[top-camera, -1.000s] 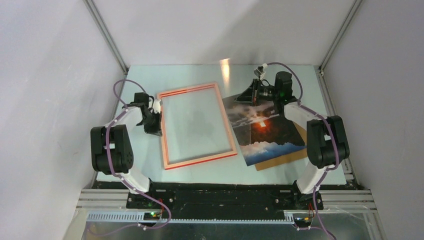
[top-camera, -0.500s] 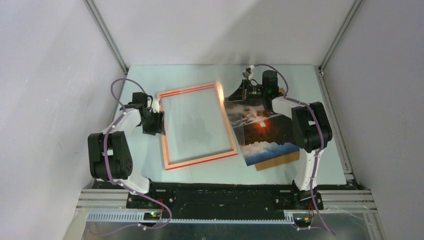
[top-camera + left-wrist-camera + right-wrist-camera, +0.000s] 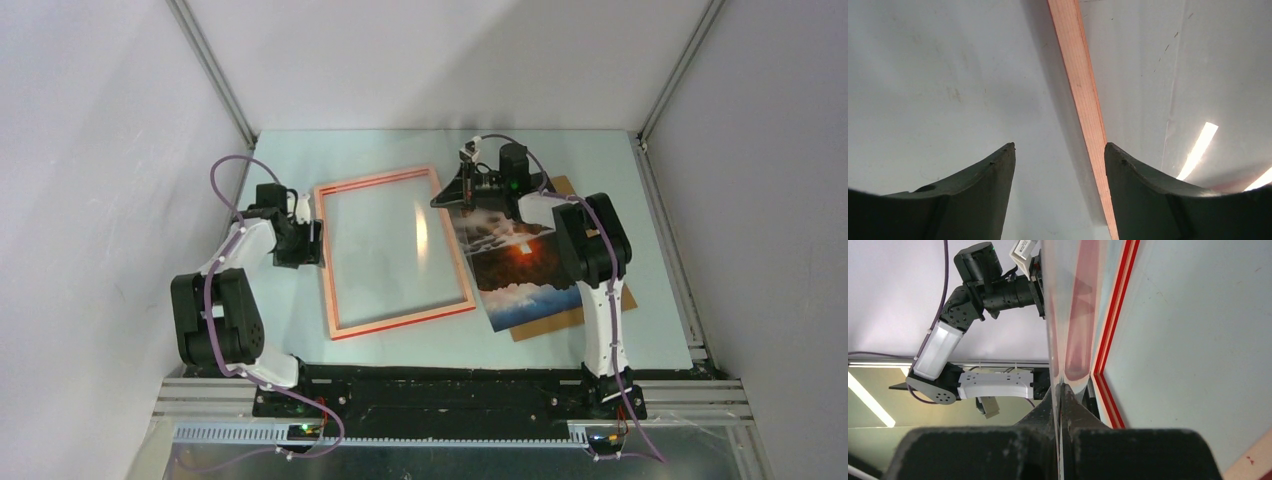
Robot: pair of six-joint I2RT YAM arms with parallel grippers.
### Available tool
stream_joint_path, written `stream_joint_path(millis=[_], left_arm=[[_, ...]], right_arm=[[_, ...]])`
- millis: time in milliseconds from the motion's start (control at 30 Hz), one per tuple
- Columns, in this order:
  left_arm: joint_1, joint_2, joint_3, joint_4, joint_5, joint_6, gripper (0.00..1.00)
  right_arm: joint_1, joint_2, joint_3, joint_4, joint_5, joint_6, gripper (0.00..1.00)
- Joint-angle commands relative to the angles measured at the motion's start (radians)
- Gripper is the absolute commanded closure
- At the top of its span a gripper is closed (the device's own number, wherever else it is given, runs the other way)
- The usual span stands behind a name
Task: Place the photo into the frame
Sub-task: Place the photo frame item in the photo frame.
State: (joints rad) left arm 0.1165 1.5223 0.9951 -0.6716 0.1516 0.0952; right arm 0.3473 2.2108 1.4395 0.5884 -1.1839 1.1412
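Observation:
The frame (image 3: 395,250) lies flat in the middle of the table, pale wooden back up, its pane reflecting light. My left gripper (image 3: 308,240) is open at its left rail. In the left wrist view that rail (image 3: 1080,85) runs between the dark fingers, close to the right one, and my left gripper (image 3: 1059,146) touches nothing. The photo (image 3: 520,262) lies right of the frame on a brown board. My right gripper (image 3: 448,197) is shut on a thin clear sheet, beside the frame's far right corner. In the right wrist view the clear sheet is nearly edge-on in my right gripper (image 3: 1061,387), beside the frame's red edge (image 3: 1113,315).
The brown backing board (image 3: 565,318) lies under the photo, showing at its near and far right edges. White walls close in the table on three sides. The arm bases stand on the black rail (image 3: 440,395) at the near edge.
My left gripper has opened, let go of the clear sheet's edge, and drawn back a little. My right gripper has carried the clear sheet leftward toward the frame.

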Motion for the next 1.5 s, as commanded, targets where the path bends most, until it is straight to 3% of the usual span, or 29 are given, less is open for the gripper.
stream_joint_path(millis=[0,600,1467], left_arm=[[0.013,-0.044,0.019,0.019,-0.028,-0.004,0.29],[0.040,-0.075,0.013,0.037,-0.036,0.002,0.28],[0.040,-0.052,0.007,0.057,0.000,0.001,0.28]], right_arm=[[0.018,0.049,0.063,0.152,-0.048,0.131,1.00],[0.050,0.184,0.111,0.302,-0.049,0.288,1.00],[0.068,0.264,0.175,0.274,-0.057,0.263,1.00]])
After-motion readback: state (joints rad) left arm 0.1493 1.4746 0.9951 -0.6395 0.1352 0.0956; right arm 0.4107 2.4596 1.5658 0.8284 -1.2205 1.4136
